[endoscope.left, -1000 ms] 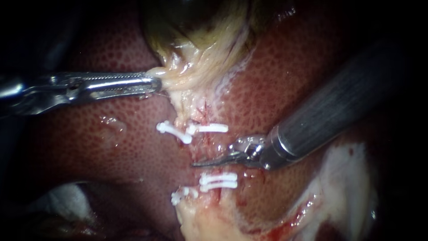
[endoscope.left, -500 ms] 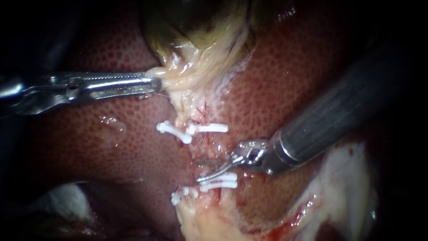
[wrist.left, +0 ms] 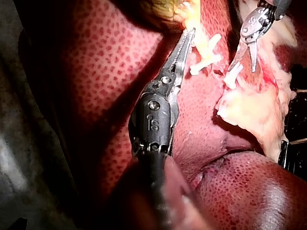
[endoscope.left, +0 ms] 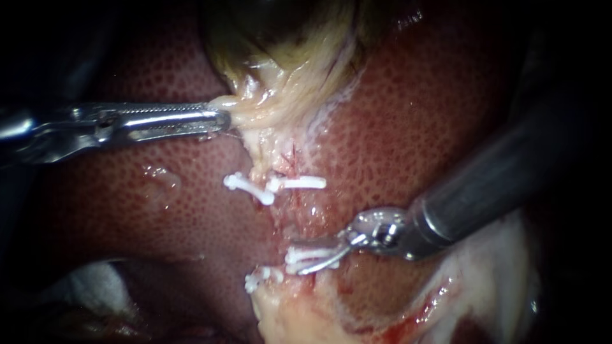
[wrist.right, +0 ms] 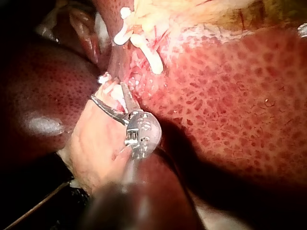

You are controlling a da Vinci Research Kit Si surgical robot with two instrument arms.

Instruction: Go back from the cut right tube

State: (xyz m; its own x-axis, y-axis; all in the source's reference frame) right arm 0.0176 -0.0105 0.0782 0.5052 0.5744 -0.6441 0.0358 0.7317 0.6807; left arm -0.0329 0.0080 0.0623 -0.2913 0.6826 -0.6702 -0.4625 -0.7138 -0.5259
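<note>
My left instrument (endoscope.left: 220, 120) comes in from the left, its jaws shut on the pale neck of the gallbladder (endoscope.left: 287, 95); the left wrist view shows the same hold (wrist.left: 188, 34). Below the neck runs a pale strip of tissue with white clips: an upper pair (endoscope.left: 296, 183) and a lower pair (endoscope.left: 312, 257). Between the pairs lies the raw gap of the right tube (endoscope.left: 299, 220). My right instrument (endoscope.left: 296, 257) has curved blades, open, lying over the lower clips. In its own wrist view the blades (wrist.right: 110, 96) are spread beside pale fat.
Red mottled liver (endoscope.left: 408, 127) surrounds the strip. Pale fatty tissue (endoscope.left: 484, 274) lies under the right shaft, and more of it (endoscope.left: 287, 318) sits below the lower clips. Another white clip (endoscope.left: 258, 279) sits on the strip's left side.
My right instrument has drawn back to the right and downward from the gap between the clip pairs, and its blades have spread open. The left instrument and the gallbladder have not moved.
</note>
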